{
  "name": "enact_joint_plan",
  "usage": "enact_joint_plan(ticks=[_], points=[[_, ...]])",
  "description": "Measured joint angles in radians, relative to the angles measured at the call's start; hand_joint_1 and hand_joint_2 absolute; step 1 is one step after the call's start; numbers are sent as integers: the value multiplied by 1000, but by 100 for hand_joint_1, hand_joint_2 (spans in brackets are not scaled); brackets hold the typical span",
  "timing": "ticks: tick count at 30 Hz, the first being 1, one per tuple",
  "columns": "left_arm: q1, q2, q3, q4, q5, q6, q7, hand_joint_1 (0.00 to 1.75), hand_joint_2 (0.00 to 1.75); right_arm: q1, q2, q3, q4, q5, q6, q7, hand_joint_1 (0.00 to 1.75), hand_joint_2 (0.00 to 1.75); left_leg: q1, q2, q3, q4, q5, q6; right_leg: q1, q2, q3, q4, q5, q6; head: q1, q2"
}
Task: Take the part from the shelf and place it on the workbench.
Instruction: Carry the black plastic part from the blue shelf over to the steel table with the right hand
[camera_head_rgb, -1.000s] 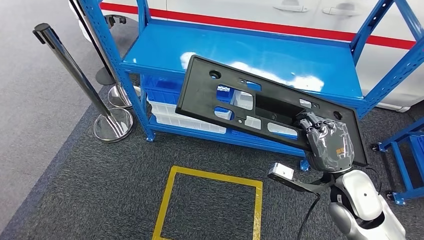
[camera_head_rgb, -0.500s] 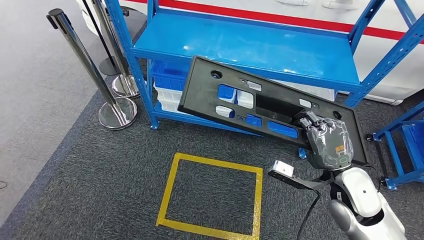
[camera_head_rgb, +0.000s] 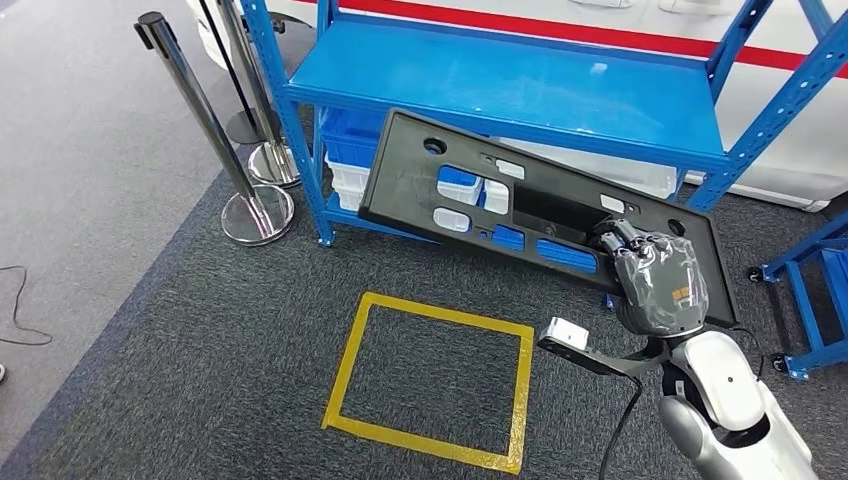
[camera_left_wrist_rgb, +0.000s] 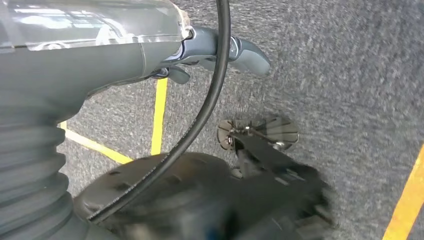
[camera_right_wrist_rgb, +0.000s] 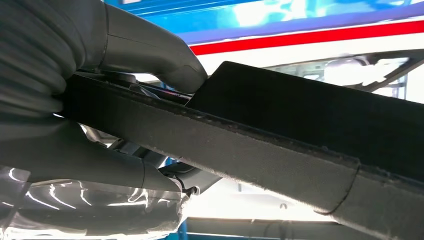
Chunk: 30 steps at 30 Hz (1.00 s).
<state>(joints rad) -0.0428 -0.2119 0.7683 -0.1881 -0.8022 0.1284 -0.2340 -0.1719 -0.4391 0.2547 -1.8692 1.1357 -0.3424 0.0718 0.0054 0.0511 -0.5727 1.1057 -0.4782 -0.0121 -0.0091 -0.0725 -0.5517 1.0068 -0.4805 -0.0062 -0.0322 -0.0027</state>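
Observation:
The part (camera_head_rgb: 550, 215) is a long black plastic panel with several cut-outs, tilted in the air in front of the blue shelf (camera_head_rgb: 520, 85). My right hand (camera_head_rgb: 658, 280) grips its lower right end, fingers curled over the panel's edge. The right wrist view shows the panel's edge (camera_right_wrist_rgb: 300, 125) running across, clamped between the thumb (camera_right_wrist_rgb: 150, 45) and the fingers below it. My left hand (camera_left_wrist_rgb: 210, 50) hangs over the dark carpet with its fingers apart and nothing in it.
The shelf's top board is bare; blue and white bins (camera_head_rgb: 350, 165) stand on its lower level. Two chrome stanchions (camera_head_rgb: 200, 120) stand left of the shelf. A yellow tape square (camera_head_rgb: 350, 350) marks the carpet. Another blue rack (camera_head_rgb: 810, 290) is at the right edge.
The whole picture has shifted: the shelf and stanchions slide right and upward, so the camera has moved. The panel stays in my right hand at the same tilt.

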Motion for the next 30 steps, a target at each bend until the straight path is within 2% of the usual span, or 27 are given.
enact_joint_plan(ticks=[1, 2, 4, 5, 7, 8, 9, 10, 11, 12, 13, 15, 16, 17, 19, 20, 21, 23, 25, 26, 27, 28, 30], points=[[-1, 0, 0, 0, 0, 0, 0, 0, 175, 0, -1, 0, 0, 0, 0, 0, 175, 175, -2, 13, 22, -42, -7, 4, 3, -8, -4, 7, -1, 5, 0, 0], [-1, 0, 0, 0, 1, 1, -1, 0, 175, 0, -3, 0, 0, -1, 0, 0, 175, 175, -5, 16, 29, -61, -15, 10, 6, -18, -8, 12, 0, 10, 0, 0], [-1, 1, 0, 0, 3, 2, -1, 0, 175, -1, -5, 0, 0, -1, 1, 1, 175, 175, -4, -5, 22, -73, -12, 28, 6, -31, -13, 18, 1, 20, 0, 0], [0, 1, 0, 0, 3, 2, -1, 0, 175, -1, -5, 0, 0, -2, 1, 1, 175, 175, -3, -15, 18, -76, -6, 38, 3, -20, -17, 26, -9, 25, 0, 0], [0, 1, 0, 0, 3, 3, -1, 0, 175, 0, -8, -1, 0, -3, 2, 1, 175, 175, 0, -32, 11, -81, 6, 55, -3, 27, -46, 96, -63, 34, 0, 0], [0, 1, 0, 0, 3, 4, -1, 0, 175, 1, -9, -1, 0, -4, 2, 1, 175, 175, -1, -41, 5, -81, 11, 60, -4, 48, -73, 158, -99, 37, 0, 0], [0, 1, 0, 0, 3, 4, -1, 0, 175, 3, -11, -1, 1, -4, 2, 1, 175, 175, -2, -52, -1, -80, 15, 62, -5, 59, -102, 224, -130, 38, 0, 0], [0, 1, 0, 0, 3, 4, -1, 0, 175, 5, -11, -1, 2, -4, 2, 1, 175, 175, -3, -64, -5, -80, 19, 63, -5, 63, -122, 271, -144, 39, 0, 0], [1, 1, 0, 0, 3, 4, -1, 0, 175, 7, -11, -1, 2, -5, 2, 1, 175, 175, -4, -76, -9, -80, 22, 63, -5, 64, -128, 287, -140, 38, 0, 0], [1, 1, 0, 0, 3, 4, -1, 0, 175, 8, -11, -1, 3, -5, 2, 1, 175, 175, -5, -89, -10, -79, 24, 61, -5, 66, -113, 262, -114, 35, 0, 0], [1, 1, 0, 0, 3, 4, -1, 0, 175, 8, -11, -1, 3, -5, 2, 1, 175, 175, -5, -101, -10, -79, 26, 60, -5, 75, -82, 202, -76, 31, 0, 0], [0, 0, 0, 0, 3, 4, -1, 0, 175, 8, -12, -1, 3, -5, 3, 1, 175, 175, -4, -124, -14, -78, 30, 53, -6, 121, -19, 74, -19, 21, 0, 0], [-1, 0, 1, 0, 3, 5, -2, 0, 175, 7, -13, -1, 3, -5, 3, 0, 175, 175, -3, -135, -19, -77, 34, 48, -5, 140, -2, 35, -7, 17, 0, 0], [-1, 0, 1, 0, 3, 6, -2, 0, 175, 7, -14, -1, 3, -5, 3, 0, 175, 175, -1, -146, -26, -76, 38, 41, -4, 151, 2, 20, -7, 15, 0, 0], [0, 0, 1, 0, 4, 8, -3, 0, 175, 5, -15, -1, 3, -5, 4, -1, 175, 175, 1, -166, -37, -77, 46, 27, -6, 130, 1, 7, -4, 12, 0, 0], [2, 1, 2, 0, 4, 10, -3, 0, 175, 4, -15, -1, 3, -3, 5, -1, 175, 175, -1, -159, -43, -72, 42, 21, -9, 117, 3, 0, -2, 9, 0, 0], [2, 2, 2, 0, 5, 12, -4, 0, 175, 5, -14, -1, 3, 0, 6, 0, 175, 175, -4, -141, -53, -52, 26, 16, -13, 104, 5, -8, 1, 6, 0, 0], [2, 4, 3, 0, 6, 16, -7, 0, 175, 7, -13, 0, 3, 12, 11, 2, 175, 175, -5, -89, -96, 47, -35, 6, -12, 77, 5, -14, 5, 0, -1, 0], [2, 6, 3, 0, 6, 19, -11, 0, 175, 11, -10, 4, 3, 27, 14, 5, 175, 175, -1, -66, -144, 168, -88, -3, -9, 49, 3, -11, 4, -2, -1, 0], [1, 9, 3, 0, 6, 19, -13, 0, 175, 11, -7, 8, 3, 35, 16, 7, 175, 175, -1, -62, -149, 192, -91, -5, -8, 36, 2, -9, 4, -3, -1, 0], [1, 12, 3, 0, 6, 19, -15, 0, 175, 10, -1, 14, 4, 44, 17, 8, 175, 175, 0, -58, -135, 176, -76, -7, -8, 23, 2, -7, 3, -3, -1, 0], [1, 17, 4, 0, 6, 19, -16, 0, 175, 6, 6, 23, 6, 52, 19, 10, 175, 175, 0, -51, -103, 124, -47, -6, -7, 11, 2, -5, 2, -2, -1, 0], [1, 28, 4, 0, 6, 25, -21, 0, 175, -14, 27, 46, 16, 71, 25, 15, 175, 175, -6, -11, -28, -14, 1, 2, -3, -7, 1, 0, -1, 1, -1, 0]])
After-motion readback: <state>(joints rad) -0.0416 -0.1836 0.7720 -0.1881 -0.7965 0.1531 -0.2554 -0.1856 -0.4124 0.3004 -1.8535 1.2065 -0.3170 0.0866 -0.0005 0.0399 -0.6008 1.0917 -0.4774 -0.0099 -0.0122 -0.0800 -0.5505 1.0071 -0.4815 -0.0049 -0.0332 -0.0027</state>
